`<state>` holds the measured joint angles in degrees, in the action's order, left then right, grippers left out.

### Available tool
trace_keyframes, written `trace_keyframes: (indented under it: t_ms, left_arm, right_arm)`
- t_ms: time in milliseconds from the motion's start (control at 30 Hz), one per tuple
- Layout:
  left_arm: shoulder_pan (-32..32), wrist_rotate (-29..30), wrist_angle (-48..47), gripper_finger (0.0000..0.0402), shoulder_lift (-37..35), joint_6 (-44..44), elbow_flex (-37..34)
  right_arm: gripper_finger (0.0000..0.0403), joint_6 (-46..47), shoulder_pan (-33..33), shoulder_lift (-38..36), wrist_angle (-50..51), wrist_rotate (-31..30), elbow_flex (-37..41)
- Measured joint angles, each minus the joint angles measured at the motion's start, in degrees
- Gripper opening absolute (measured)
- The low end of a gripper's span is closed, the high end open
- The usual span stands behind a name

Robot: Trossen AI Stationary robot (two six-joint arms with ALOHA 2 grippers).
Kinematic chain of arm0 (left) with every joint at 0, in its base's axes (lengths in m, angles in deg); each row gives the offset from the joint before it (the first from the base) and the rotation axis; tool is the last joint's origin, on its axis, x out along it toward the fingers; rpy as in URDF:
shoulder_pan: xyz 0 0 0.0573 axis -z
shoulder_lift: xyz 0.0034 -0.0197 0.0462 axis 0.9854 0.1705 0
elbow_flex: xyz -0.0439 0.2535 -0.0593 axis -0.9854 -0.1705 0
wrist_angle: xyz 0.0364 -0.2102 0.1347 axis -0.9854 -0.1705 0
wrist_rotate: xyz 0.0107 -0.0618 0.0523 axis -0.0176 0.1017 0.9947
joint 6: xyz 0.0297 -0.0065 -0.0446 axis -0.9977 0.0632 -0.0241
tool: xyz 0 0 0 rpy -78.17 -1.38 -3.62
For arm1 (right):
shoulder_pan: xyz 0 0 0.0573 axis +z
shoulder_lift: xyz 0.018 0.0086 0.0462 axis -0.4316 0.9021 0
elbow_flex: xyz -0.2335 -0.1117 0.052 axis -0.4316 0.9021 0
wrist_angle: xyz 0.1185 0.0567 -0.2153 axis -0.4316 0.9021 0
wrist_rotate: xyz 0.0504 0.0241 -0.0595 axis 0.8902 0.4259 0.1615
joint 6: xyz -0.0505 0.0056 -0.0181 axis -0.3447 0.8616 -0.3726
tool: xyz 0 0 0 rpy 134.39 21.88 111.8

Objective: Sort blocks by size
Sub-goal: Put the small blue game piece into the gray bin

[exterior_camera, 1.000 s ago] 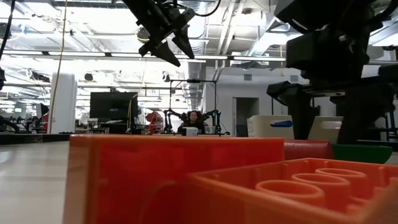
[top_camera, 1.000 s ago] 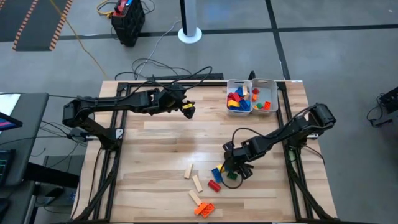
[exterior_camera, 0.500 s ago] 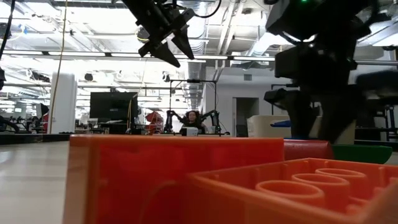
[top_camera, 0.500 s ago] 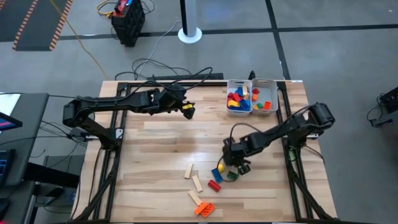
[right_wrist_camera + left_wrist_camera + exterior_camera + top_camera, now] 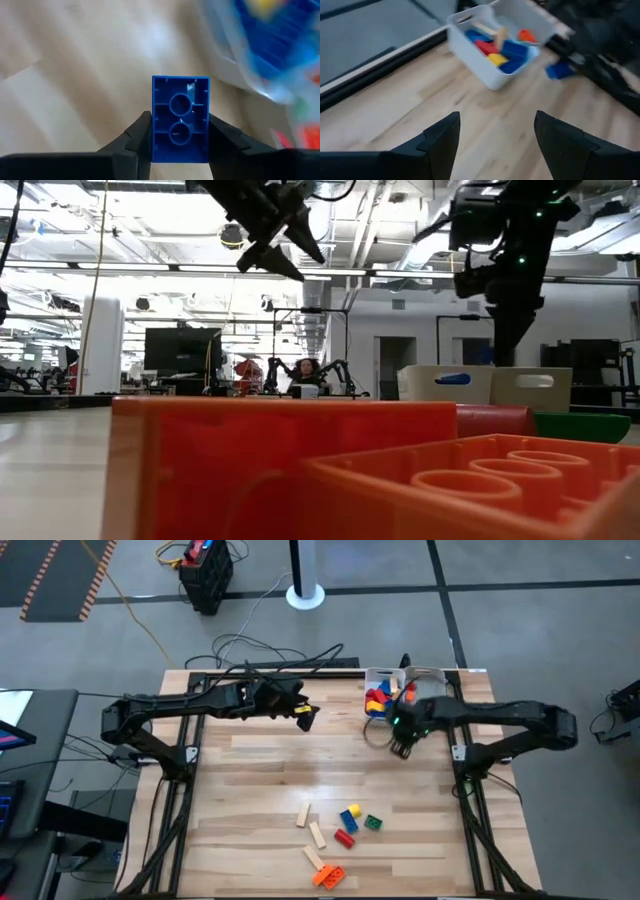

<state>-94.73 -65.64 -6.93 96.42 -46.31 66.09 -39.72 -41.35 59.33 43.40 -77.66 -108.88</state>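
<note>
Now | right tool clamped on blue block | beside white tray

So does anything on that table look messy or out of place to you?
Nothing looks damaged. A loose cluster of blocks lies scattered near the table's front edge, unsorted, while the white trays hold the others. The right gripper is carrying a blue block beside the trays.

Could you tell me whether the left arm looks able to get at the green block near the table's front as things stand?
Probably yes: the left end effector hangs open, and nothing covers the green block.
</note>
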Motion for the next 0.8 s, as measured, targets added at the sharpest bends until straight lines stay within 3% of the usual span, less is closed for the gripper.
trace_keyframes:
  t_ms: [200, 300, 433, 633, 800]
  left_arm:
    - [-1.26, -10.72, 0.20, 0.0245, 0.07, -3.92, 0.00]
    - [-1.29, -11.92, -3.11, 0.0245, 0.07, -6.42, 0.00]
    - [-1.42, -12.05, -6.06, 0.0245, 0.07, -8.91, 0.00]
    - [-2.60, -12.13, -6.24, 0.0245, 0.08, -10.48, 0.00]
    - [-4.18, -13.06, -6.27, 0.0245, 0.09, -10.48, 0.00]
  right_arm:
    - [0.0186, 0.96, -10.34, -5.87, 1.27, -1.86, 0.00]
    - [0.0180, 1.84, -14.89, -7.00, 1.81, -5.45, 0.00]
    - [0.0173, 1.33, -20.68, -6.66, 1.88, -5.30, 0.00]
    - [0.0236, -1.40, -25.19, -4.93, 1.38, -1.01, 0.00]
    - [0.0273, -4.40, -25.28, -5.17, 1.37, 6.60, 0.00]
